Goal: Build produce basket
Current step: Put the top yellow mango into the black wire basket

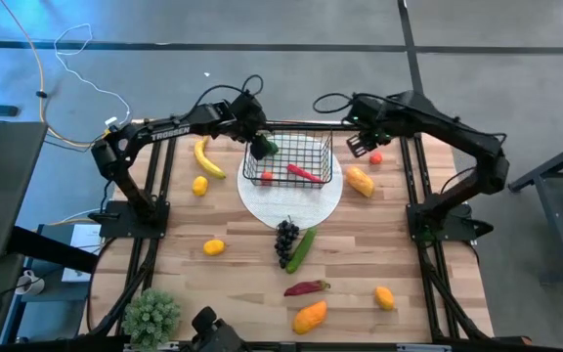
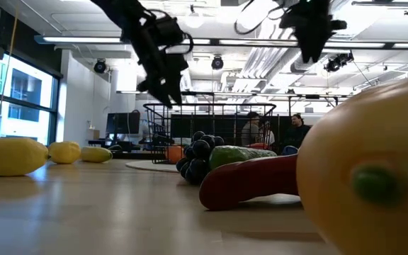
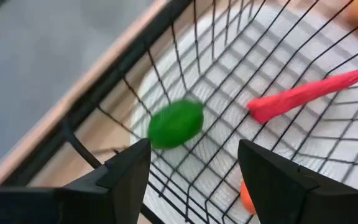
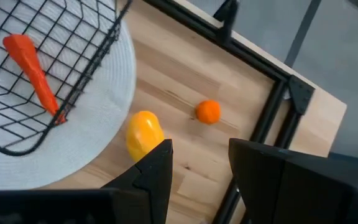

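The black wire basket [image 1: 288, 161] stands on a round white plate [image 1: 291, 200] at the table's far middle. In it lie a red chilli [image 1: 304, 173], a small orange-red fruit [image 1: 267, 177] and a green lime [image 3: 176, 123] near its far left corner. My left gripper [image 3: 194, 168] is open and empty just above that corner [image 1: 259, 147], with the lime beyond its fingertips. My right gripper [image 4: 201, 165] [image 1: 363, 145] is open and empty, raised to the right of the basket, above a small orange tomato [image 4: 208, 112] and a yellow-orange mango [image 4: 145, 134].
A banana [image 1: 208, 156] and a lemon [image 1: 200, 185] lie left of the plate. Nearer lie another lemon [image 1: 214, 247], dark grapes [image 1: 286, 242], a cucumber [image 1: 302, 248], a red chilli [image 1: 307, 287], a mango [image 1: 310, 317] and a lemon [image 1: 384, 297]. A potted plant [image 1: 151, 315] stands near left.
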